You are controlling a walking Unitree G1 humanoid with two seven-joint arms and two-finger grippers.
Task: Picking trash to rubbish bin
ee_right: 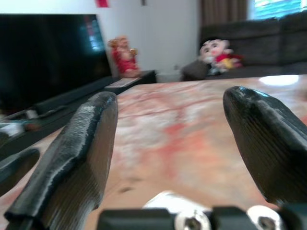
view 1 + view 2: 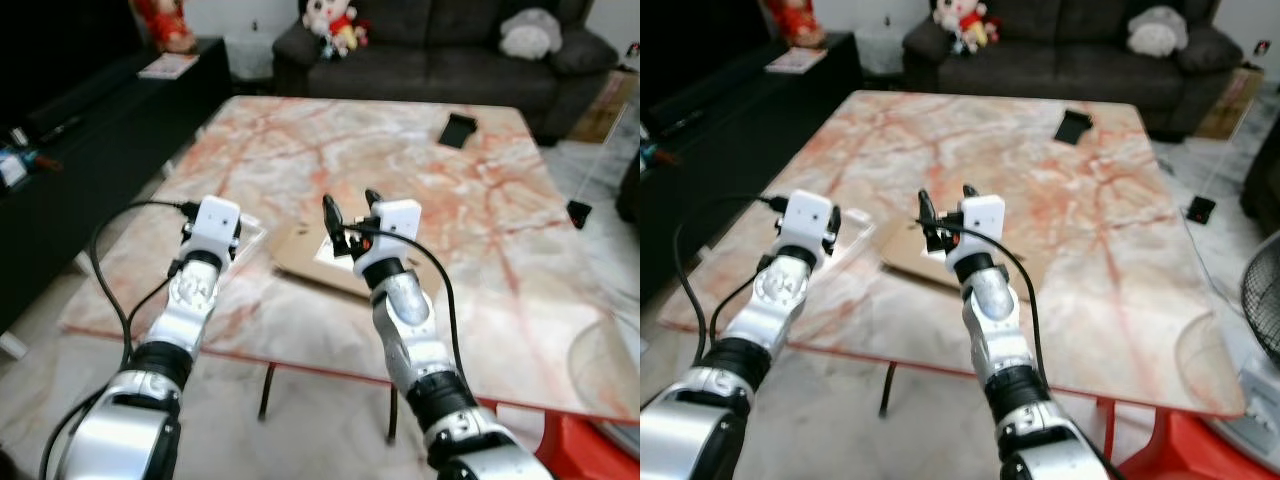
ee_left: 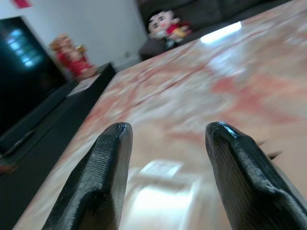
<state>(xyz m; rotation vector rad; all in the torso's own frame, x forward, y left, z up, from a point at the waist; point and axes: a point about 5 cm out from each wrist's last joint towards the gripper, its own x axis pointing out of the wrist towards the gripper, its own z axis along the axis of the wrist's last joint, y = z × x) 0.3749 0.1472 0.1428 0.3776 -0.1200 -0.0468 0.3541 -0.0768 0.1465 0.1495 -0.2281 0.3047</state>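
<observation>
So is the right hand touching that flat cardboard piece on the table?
No. In the left eye view the right hand overlaps the cardboard, but the hand is well above it.

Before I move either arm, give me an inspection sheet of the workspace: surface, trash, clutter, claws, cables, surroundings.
Surface: marble-patterned table, pink and white, glossy.
Job's things: flat brown cardboard piece on the near part of the table, just ahead of the right claw; clear plastic wrapper by the left claw. Rubbish bin: nothing seen.
Clutter: black phone-like object on the far side of the table.
Claws: left claw open, above the wrapper at the table's near edge; right claw open, above the cardboard.
Cables: black cable looping from the left wrist; another along the right forearm.
Surroundings: dark sofa with plush toys, black TV console on the left.
</observation>
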